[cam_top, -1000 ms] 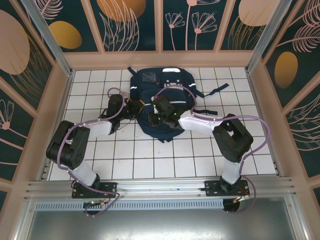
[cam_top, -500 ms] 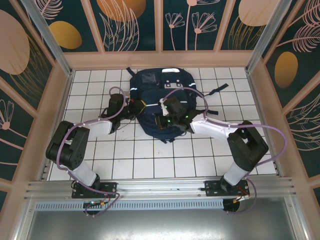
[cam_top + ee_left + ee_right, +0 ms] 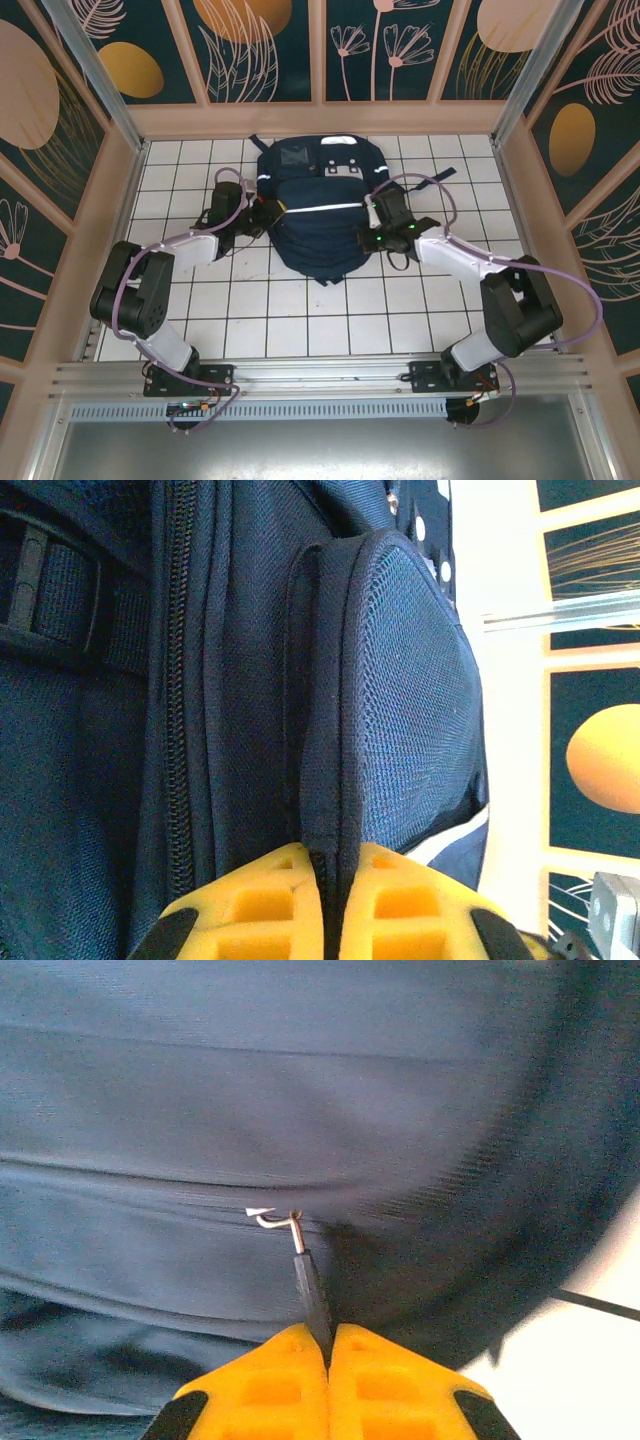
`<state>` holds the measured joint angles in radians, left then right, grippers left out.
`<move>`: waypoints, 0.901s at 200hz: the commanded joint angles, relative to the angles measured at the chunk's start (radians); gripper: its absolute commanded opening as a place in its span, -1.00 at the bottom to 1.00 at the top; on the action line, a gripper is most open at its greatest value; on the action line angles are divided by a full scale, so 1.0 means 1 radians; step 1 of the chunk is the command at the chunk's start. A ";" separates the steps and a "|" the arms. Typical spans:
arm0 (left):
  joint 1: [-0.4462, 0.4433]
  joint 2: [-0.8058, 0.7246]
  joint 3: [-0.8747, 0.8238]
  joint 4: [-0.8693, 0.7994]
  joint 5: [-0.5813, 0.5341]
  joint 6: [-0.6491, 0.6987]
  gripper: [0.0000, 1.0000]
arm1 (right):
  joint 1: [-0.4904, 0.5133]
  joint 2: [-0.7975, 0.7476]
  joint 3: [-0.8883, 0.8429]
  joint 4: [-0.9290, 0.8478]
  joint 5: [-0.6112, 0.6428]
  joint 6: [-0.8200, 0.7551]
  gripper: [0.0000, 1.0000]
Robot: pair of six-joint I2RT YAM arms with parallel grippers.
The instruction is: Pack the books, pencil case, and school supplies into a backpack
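Note:
The navy-blue backpack (image 3: 315,205) lies flat on the white tiles at the back centre, its grey patch towards the far wall. My left gripper (image 3: 268,213) is at its left side, shut on the dark fabric edge of the mesh side pocket (image 3: 400,680); the yellow fingers (image 3: 260,900) pinch that edge (image 3: 325,780). My right gripper (image 3: 375,225) is at the backpack's right side, shut on the black zipper pull (image 3: 312,1285) of the zip line running across the backpack (image 3: 300,1090). The books, pencil case and school supplies are hidden.
Dark straps (image 3: 430,182) trail from the backpack's right side over the tiles. Wooden walls (image 3: 320,118) close the floor at the back and on both sides. Bare tiles (image 3: 320,320) stretch between the backpack and the arm bases.
My right gripper has travelled from the backpack's middle to its right side, still shut on the zipper pull. The left gripper has held its grip and barely shifted.

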<state>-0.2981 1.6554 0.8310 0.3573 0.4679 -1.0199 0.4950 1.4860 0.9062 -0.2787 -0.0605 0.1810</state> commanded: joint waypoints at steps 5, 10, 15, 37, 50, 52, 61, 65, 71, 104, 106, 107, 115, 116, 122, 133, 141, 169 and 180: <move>0.053 -0.037 0.051 -0.037 -0.027 0.087 -1.00 | -0.094 -0.043 -0.022 -0.064 0.163 -0.024 -1.00; 0.055 -0.034 0.059 -0.045 -0.024 0.094 -1.00 | -0.099 -0.043 -0.020 -0.054 0.163 -0.030 -1.00; 0.058 -0.030 0.065 -0.054 -0.022 0.102 -1.00 | -0.102 -0.040 -0.016 -0.042 0.157 -0.035 -1.00; 0.082 0.000 0.117 -0.113 -0.014 0.159 -1.00 | -0.095 -0.017 0.004 0.014 0.052 -0.068 -1.00; 0.104 0.020 0.136 -0.138 -0.009 0.183 -1.00 | -0.062 -0.009 0.006 0.052 -0.028 -0.105 -1.00; 0.108 0.023 0.135 -0.140 -0.009 0.186 -1.00 | -0.056 -0.009 0.005 0.058 -0.037 -0.109 -1.00; 0.124 0.035 0.178 -0.147 -0.009 0.196 -0.93 | -0.024 -0.002 0.004 0.082 -0.063 -0.126 -1.00; 0.129 0.041 0.184 -0.151 -0.011 0.198 -0.82 | -0.012 0.004 0.006 0.092 -0.075 -0.129 -1.00; 0.136 0.049 0.199 -0.163 -0.017 0.201 -0.59 | 0.006 0.013 0.012 0.104 -0.093 -0.132 -1.00; 0.142 0.020 0.230 -0.231 -0.083 0.210 0.36 | 0.108 0.082 0.068 0.189 -0.175 -0.119 -1.00; 0.142 0.012 0.225 -0.233 -0.094 0.211 0.39 | 0.114 0.085 0.070 0.197 -0.183 -0.117 -1.00; 0.142 0.010 0.223 -0.234 -0.099 0.211 0.41 | 0.117 0.088 0.072 0.200 -0.187 -0.116 -1.00; 0.142 -0.032 0.197 -0.239 -0.136 0.204 0.49 | 0.140 0.105 0.085 0.236 -0.213 -0.109 -1.00; 0.142 -0.038 0.194 -0.239 -0.140 0.204 0.50 | 0.142 0.107 0.086 0.241 -0.215 -0.109 -1.00; 0.142 -0.069 0.176 -0.247 -0.161 0.200 0.57 | 0.157 0.121 0.100 0.260 -0.224 -0.107 -1.00; 0.142 -0.130 0.148 -0.252 -0.182 0.175 0.59 | 0.182 0.149 0.131 0.287 -0.232 -0.106 -1.00; 0.143 -0.172 0.092 -0.238 -0.182 0.143 0.61 | 0.195 0.172 0.156 0.305 -0.243 -0.106 -1.00; 0.132 -0.288 -0.073 -0.134 -0.153 -0.030 0.67 | 0.239 0.242 0.246 0.350 -0.297 -0.105 -1.00; 0.112 -0.317 -0.139 -0.082 -0.159 -0.099 0.68 | 0.255 0.269 0.281 0.363 -0.325 -0.100 -1.00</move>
<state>-0.1566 1.3838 0.8131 0.1818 0.3252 -0.9489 0.7189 1.7096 1.0893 -0.0498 -0.2909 0.0841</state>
